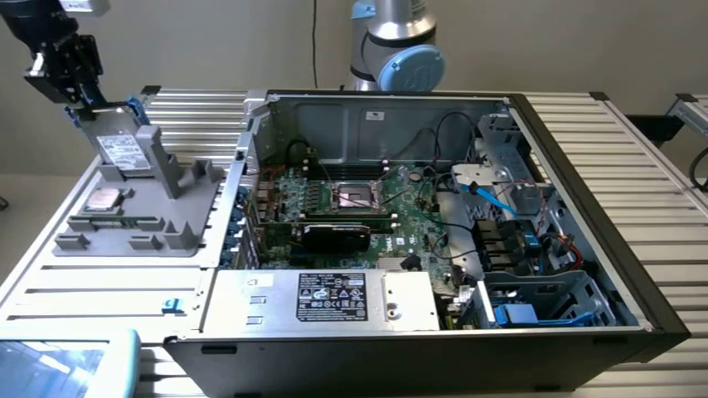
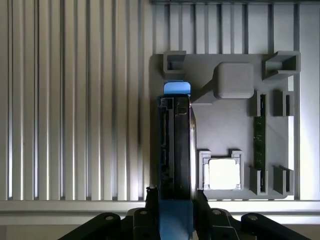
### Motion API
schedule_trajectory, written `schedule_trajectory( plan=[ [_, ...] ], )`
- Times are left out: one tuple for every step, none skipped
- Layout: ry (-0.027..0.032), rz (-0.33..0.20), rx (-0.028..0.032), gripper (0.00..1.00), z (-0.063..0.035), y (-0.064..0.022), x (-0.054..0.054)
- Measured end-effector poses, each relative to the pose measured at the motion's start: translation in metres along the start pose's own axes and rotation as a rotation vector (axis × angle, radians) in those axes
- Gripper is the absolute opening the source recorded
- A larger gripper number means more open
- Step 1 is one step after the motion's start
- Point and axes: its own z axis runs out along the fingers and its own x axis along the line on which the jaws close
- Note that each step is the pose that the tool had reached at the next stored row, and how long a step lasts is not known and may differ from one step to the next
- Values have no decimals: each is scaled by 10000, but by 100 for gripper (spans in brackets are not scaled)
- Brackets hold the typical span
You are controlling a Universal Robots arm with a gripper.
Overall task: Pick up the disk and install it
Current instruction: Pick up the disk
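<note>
At the upper left of the exterior frame, the disk (image 1: 119,143) stands on edge at the grey fixture (image 1: 182,228) on the surface. Our hand (image 2: 175,202) pinches its blue-bracketed top end. We judge it stiff, fairly heavy and shock-sensitive, best gripped across that bracketed rim.

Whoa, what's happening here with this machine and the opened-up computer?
A robot arm's gripper is clamped on the disk, a grey hard drive with a blue bracket. The disk stands on edge in a grey holder tray at the exterior view's left. It has not lifted clear of the tray. The open computer case sits beside the tray, and the disk is not in it yet.
</note>
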Motion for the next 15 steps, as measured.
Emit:
schedule_trajectory(
  plan=[
    [7, 0, 1, 45, 3, 0, 0],
    [16, 0, 4, 45, 6, 0, 0],
    [25, 0, 6, 45, 11, 0, 0],
    [34, 0, 9, 45, 16, 0, 0],
    [41, 0, 12, 45, 21, 0, 0],
    [44, 0, 16, 45, 26, 0, 0],
    [45, 0, 19, 45, 33, -1, 0],
    [46, 0, 19, 45, 42, 0, 0],
    [46, 0, 21, 45, 50, -1, 0],
    [46, 0, 21, 45, 59, -1, 0],
    [46, 0, 21, 45, 68, -1, 1],
    [46, 0, 20, 45, 78, -1, 1],
    [45, 0, 21, 45, 88, -1, 1],
    [43, -1, 21, 45, 98, -1, 1],
    [39, -1, 19, 45, 109, -1, 1]
  ],
)
